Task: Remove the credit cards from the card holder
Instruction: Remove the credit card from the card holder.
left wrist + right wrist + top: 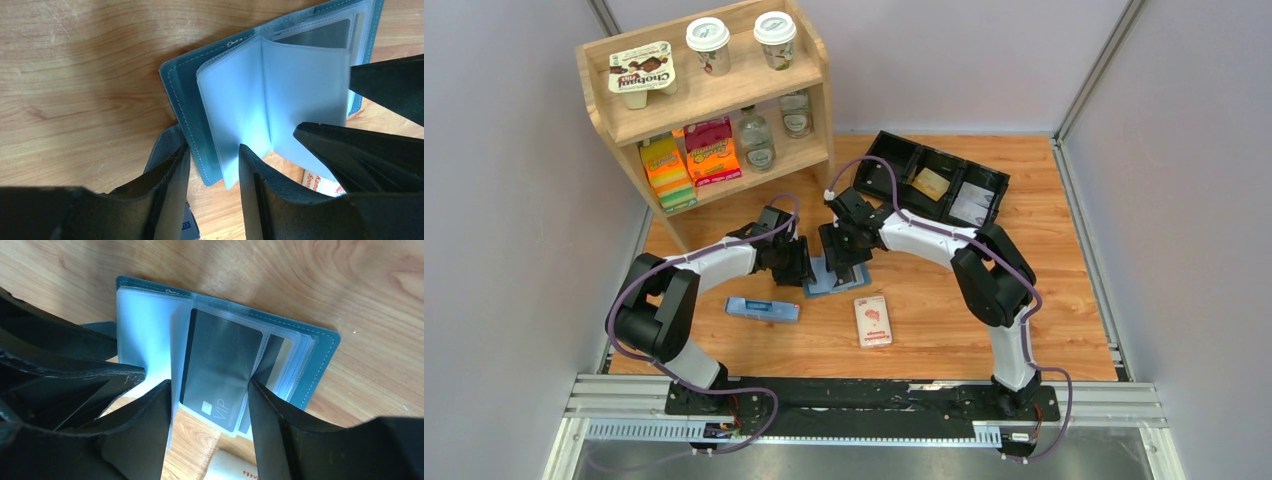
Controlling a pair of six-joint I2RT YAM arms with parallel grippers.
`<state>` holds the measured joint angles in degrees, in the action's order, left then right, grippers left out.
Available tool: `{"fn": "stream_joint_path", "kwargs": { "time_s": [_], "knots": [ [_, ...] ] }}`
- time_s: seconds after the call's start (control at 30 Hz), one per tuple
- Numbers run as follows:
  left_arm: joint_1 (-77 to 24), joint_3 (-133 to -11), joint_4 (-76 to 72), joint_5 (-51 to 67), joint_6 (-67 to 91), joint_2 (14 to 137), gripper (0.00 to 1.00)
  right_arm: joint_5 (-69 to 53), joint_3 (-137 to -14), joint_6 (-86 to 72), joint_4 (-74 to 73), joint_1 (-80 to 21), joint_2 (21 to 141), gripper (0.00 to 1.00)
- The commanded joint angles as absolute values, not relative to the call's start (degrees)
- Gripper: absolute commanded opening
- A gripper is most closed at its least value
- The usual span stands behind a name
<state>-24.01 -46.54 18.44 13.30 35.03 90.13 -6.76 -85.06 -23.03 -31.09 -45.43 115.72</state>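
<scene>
The light blue card holder (pixel 832 284) lies open on the wooden table between my two grippers. In the left wrist view the card holder (pixel 225 95) shows its clear sleeves fanned up. My left gripper (pixel 214 150) is open and straddles its near corner; in the top view my left gripper (pixel 802 265) is at the holder's left side. My right gripper (pixel 210 385) is open, its fingers on either side of a clear sleeve holding the dark grey credit card (pixel 220 357). The tan-gold credit card (pixel 281 347) peeks out behind it. In the top view my right gripper (pixel 842 262) is over the holder.
A narrow pale blue box (pixel 762 309) lies left of the holder and a white pack with a red picture (pixel 873 321) in front of it. A black compartment tray (pixel 944 157) sits at the back right. A wooden shelf (pixel 714 100) with goods stands at the back left.
</scene>
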Motion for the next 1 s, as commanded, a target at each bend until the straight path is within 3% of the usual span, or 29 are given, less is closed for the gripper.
{"fn": "stream_joint_path", "kwargs": {
  "time_s": [0.0,0.73,0.97],
  "knots": [
    [-24.2,-47.6,17.6,14.6,34.3,90.3,0.48,-12.1,-88.1,-23.6,-30.3,-46.3,113.4,0.59],
    [-23.7,-42.3,17.0,8.7,36.8,79.5,0.48,-18.8,-83.2,-27.8,-23.3,-44.6,111.2,0.62],
    [-23.6,-42.3,17.1,8.8,36.7,78.1,0.48,-24.5,-78.9,-31.8,-16.3,-41.7,108.7,0.54]
  ]
}}
